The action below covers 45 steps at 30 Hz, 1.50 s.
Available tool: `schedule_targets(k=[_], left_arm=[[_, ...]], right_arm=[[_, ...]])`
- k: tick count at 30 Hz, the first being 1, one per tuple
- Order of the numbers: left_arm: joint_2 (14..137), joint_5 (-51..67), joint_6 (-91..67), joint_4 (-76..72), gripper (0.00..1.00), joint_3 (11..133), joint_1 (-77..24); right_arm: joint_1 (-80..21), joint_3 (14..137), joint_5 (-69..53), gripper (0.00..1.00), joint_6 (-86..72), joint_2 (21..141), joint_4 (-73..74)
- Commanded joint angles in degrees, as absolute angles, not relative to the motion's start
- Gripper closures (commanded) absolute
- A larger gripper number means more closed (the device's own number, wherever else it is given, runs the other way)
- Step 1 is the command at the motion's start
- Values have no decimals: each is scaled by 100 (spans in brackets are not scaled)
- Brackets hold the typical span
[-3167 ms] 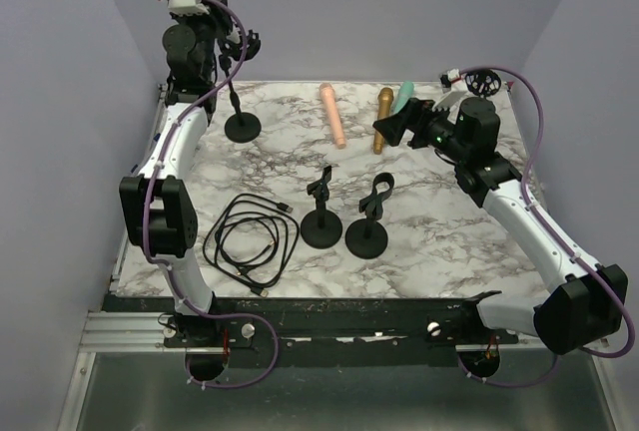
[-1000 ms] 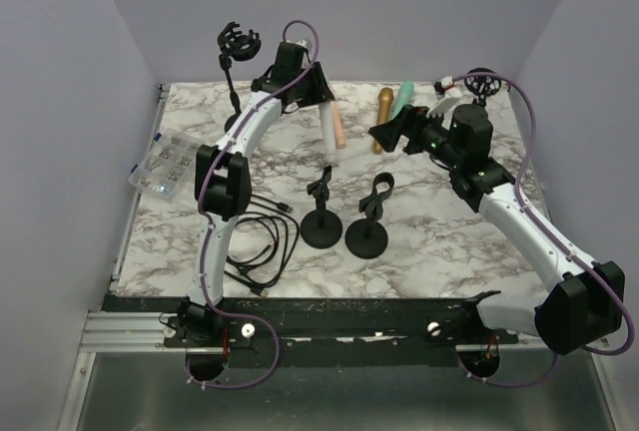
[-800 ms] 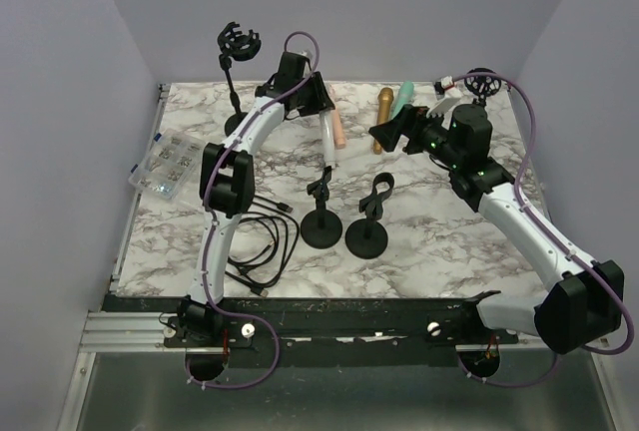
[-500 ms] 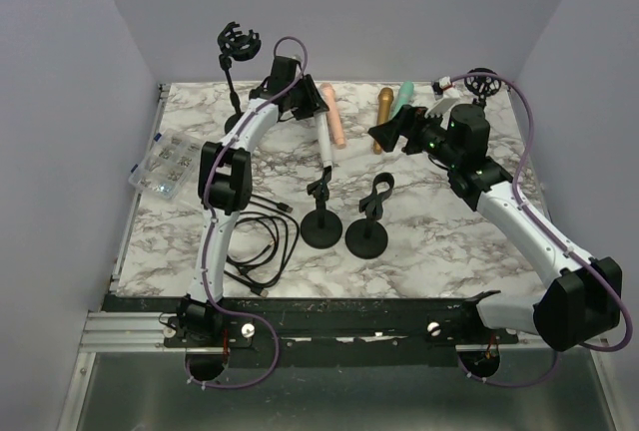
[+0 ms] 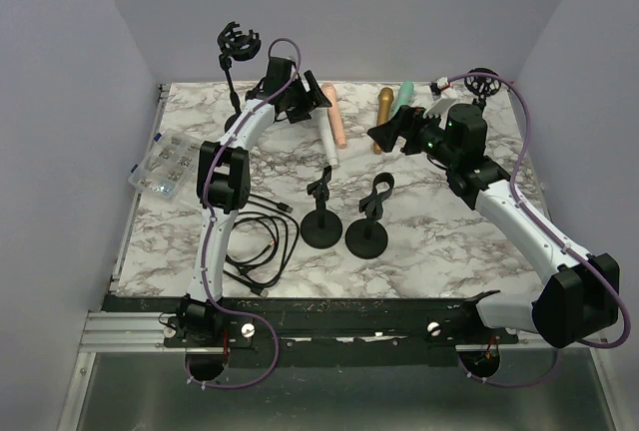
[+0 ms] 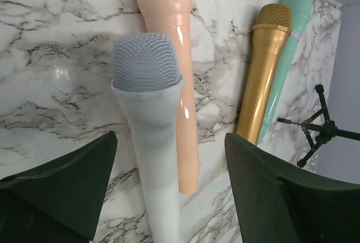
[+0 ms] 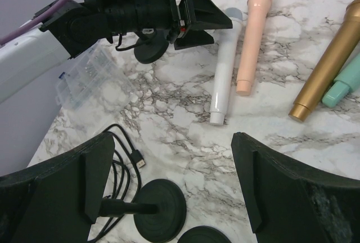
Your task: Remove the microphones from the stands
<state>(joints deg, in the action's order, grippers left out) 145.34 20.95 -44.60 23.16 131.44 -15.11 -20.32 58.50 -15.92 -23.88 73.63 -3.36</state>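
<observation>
surface: grey-veined marble table [image 5: 439, 241], lilac walls | white microphone [image 6: 151, 125]: flat on marble, upper centre of top view, just beside pink microphone [image 6: 179, 57] | left gripper [image 6: 170, 142]: fingers apart either side of it | right gripper [image 7: 171, 139]: fingers apart, empty

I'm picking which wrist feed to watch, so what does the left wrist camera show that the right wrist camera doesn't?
Only the left wrist view: a black tripod stand at the right edge.
Only the right wrist view: a clear parts box, a black cable and a round-based stand.
Both: the white microphone, peach microphone, gold microphone and mint-green microphone, all lying on the marble tabletop.
</observation>
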Motion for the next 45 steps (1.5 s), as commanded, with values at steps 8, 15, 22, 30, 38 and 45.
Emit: schedule_targets(k=[8,15,22,30,38,45], left_arm=[[14159,2505,-4145,2234,19,12950,-1496],[13235,2510,-3374,2682,19,12572,-1528],[12183,2650,-2534,2928,18,12096,-1563],[10681,2771,-2637,1895,17,10734,-1435],[10034,2872,-2681,1975,19,10705,-871],[9608,2980,-3059,1391,24,10233,-68]], right_arm=[[-2083,5864,-1615,7,-2327,7474,-481],[-2081,5827,-1623,6,-2348,7523,-547],[-2083,5921,-1623,7,-2338,7743,-483],[-2083,5958,-1640,7,-2355,7883,-441],[-2080,5993,-1570,7,-2307,7923,-353],[-2081,6001,-1600,7,-2320,7992,-369]])
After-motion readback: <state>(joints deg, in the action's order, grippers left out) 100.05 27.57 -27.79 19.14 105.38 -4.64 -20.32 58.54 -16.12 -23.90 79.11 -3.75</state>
